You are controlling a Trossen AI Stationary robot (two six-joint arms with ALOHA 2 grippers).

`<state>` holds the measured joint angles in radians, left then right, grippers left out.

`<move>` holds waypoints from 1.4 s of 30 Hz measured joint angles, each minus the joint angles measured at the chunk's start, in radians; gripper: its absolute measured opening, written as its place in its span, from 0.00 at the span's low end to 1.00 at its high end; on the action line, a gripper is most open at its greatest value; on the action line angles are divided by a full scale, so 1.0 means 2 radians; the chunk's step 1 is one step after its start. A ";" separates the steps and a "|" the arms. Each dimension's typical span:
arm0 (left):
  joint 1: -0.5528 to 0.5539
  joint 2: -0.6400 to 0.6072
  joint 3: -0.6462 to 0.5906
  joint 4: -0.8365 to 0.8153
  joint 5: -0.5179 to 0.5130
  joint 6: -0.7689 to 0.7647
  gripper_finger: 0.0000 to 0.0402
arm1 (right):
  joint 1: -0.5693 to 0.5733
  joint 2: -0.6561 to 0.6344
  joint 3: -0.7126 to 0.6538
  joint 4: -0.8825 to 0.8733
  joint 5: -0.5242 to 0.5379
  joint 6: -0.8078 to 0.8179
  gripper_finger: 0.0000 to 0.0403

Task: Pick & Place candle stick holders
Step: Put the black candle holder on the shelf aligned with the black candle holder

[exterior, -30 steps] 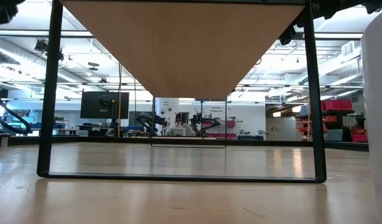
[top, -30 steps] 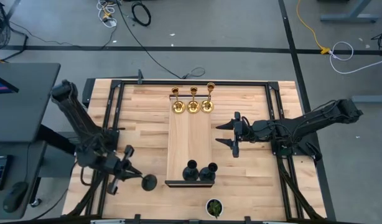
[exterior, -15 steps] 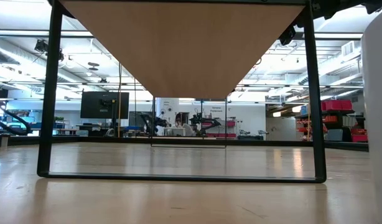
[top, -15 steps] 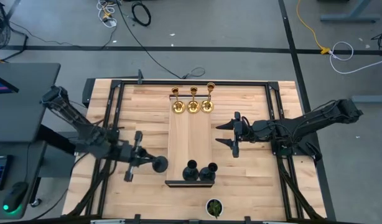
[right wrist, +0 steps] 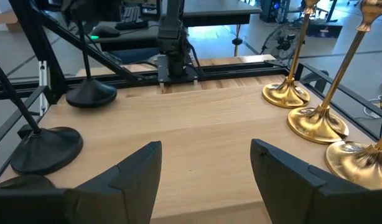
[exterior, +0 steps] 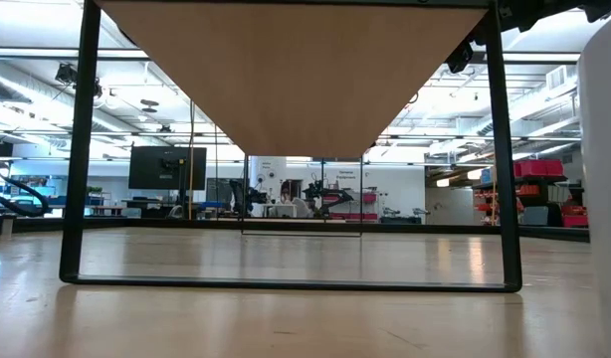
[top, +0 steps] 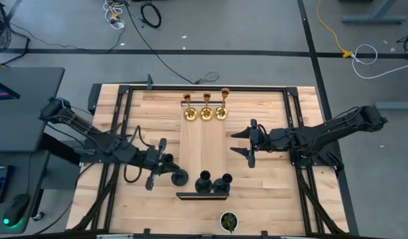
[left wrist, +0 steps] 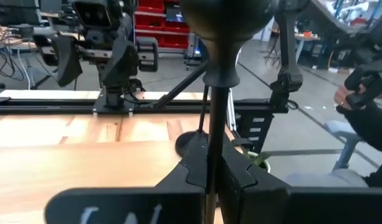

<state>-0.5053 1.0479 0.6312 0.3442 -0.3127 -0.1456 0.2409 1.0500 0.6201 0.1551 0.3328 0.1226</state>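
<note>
Three gold candle stick holders (top: pixel 206 113) stand in a row at the far end of a light wooden board (top: pixel 203 146); their round bases show in the right wrist view (right wrist: pixel 315 121). Two black holders (top: pixel 212 183) stand on their bases at the board's near end. My left gripper (top: pixel 172 171) is just left of them, shut on a third black holder (top: pixel 179 176). My right gripper (top: pixel 247 143) hovers open and empty to the right of the board; its fingers show in its wrist view (right wrist: pixel 206 165). My left gripper pinches the black holder's thin stem (left wrist: pixel 211 118) between its two fingers, below the cup top (left wrist: pixel 228 18). The fingers come level from the table's left and lie across the stem. The holder stands upright. Its base shows in the high view, but I cannot tell whether it is off the table.
A black bar (top: pixel 203 196) closes the board's near end. A small dark pot with a green plant (top: pixel 228 221) stands at the table's near edge. A black frame (top: pixel 204 88) runs around the tabletop. Bare wood lies on both sides of the board.
My left gripper has gone toward the table's right edge and a little toward its far edge, carrying the black holder upright from the near left of the table up to the board's near left corner, beside the two black holders. It has stayed shut on it.
</note>
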 joint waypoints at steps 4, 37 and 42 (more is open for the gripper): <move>0.006 0.013 0.000 0.008 0.003 -0.003 0.03 | 0.000 0.000 0.000 0.000 0.000 0.000 0.61; 0.027 0.115 0.067 0.015 0.078 -0.011 0.04 | 0.000 0.042 0.000 0.022 0.022 -0.013 0.61; 0.022 0.112 0.067 0.014 0.089 -0.014 0.08 | 0.000 0.042 0.000 0.021 0.021 -0.013 0.61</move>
<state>-0.4611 1.2727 0.7642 0.3715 -0.1340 -0.1736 0.2409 1.1332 0.6201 0.1963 0.3752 0.0967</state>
